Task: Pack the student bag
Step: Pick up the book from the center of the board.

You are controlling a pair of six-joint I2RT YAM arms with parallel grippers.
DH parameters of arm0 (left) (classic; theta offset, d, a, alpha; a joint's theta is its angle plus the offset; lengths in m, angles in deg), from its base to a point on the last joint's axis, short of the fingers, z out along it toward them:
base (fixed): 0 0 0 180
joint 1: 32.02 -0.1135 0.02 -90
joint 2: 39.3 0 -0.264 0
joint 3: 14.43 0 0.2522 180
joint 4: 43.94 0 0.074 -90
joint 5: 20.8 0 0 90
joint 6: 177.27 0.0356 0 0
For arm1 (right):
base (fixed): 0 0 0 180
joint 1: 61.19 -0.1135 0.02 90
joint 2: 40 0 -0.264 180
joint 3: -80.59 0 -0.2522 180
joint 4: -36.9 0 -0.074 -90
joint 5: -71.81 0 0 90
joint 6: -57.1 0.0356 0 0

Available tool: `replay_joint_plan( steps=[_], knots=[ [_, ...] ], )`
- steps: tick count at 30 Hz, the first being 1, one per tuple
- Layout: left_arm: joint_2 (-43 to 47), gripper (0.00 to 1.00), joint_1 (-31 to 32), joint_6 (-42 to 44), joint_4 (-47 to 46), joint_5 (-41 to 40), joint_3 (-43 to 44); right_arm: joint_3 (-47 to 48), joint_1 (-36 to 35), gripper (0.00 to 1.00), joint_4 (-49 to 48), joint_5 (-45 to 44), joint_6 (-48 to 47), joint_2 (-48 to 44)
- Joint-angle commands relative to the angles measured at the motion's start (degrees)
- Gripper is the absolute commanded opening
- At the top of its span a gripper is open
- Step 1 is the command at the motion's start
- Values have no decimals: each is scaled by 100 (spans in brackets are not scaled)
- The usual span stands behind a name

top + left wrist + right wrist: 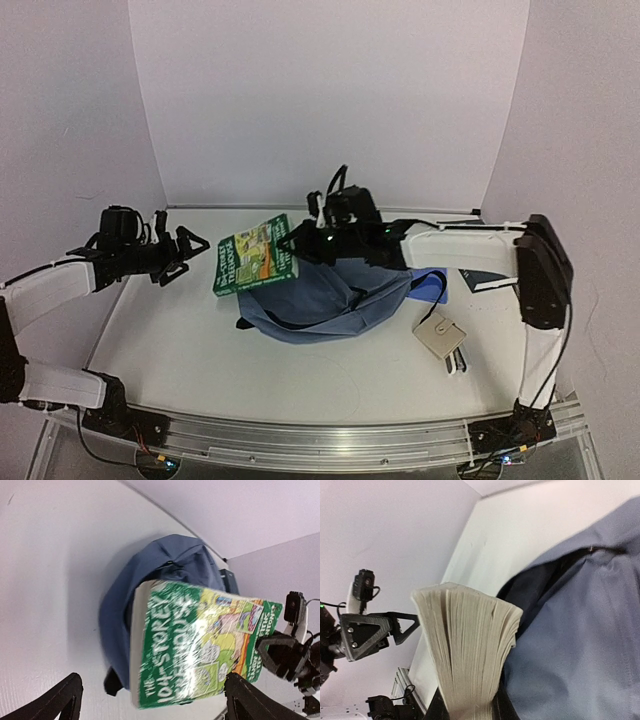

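Presently, I find the soft slate-blue fabric student bag (pixel 340 300) lying slumped on the white table (pixel 170 350) at mid-field, with a black strap (pixel 300 324) looped across its near side. The right wrist view shows a dark gap between its fabric folds; I cannot tell what, if anything, is inside.

The right gripper (pixel 297 245) is clamped on one edge of a thick green paperback book with a cartoon cover (pixel 255 255). Its fingers (pixel 436 707) press on both covers, and the page edges face the wrist camera. The book is tilted, raised off the table, at the bag's left end and outside it.

The left gripper (pixel 190 250) stands wide apart and holds nothing. It is aimed at the book from the left, not touching it.

To the right of the bag lie a flat bright-blue notebook (pixel 432 285), touching the bag, a dark book (pixel 487 279) and a beige square pad (pixel 438 335).
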Motion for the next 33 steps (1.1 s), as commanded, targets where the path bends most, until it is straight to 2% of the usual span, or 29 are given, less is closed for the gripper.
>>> replay_joint_plan(
  steps=[1,9,15,18,23,29,33],
  knots=[
    [403,100,169,204,185,897,490,-526,397,0,-514,-149,-346,-1636],
    [43,100,1327,191,-501,1177,1076,-1214,442,0,-580,415,-156,-2838],
    [-124,100,1395,-455,-2119,1820,841,-1529,441,0,-684,581,-68,-3328],
    [-103,100,1395,-752,-2610,1949,810,-1657,436,0,-714,752,-89,-3448],
    [-264,100,1395,-1133,-2974,2224,906,-1762,439,0,-1085,1245,98,-3533],
    [-223,100,1406,-1046,-2629,2116,1017,-1925,433,0,-1542,1467,360,-3723],
    [-261,100,1502,-1092,-2677,2504,1099,-2046,436,0,-2020,1617,585,-3728]
  ],
)
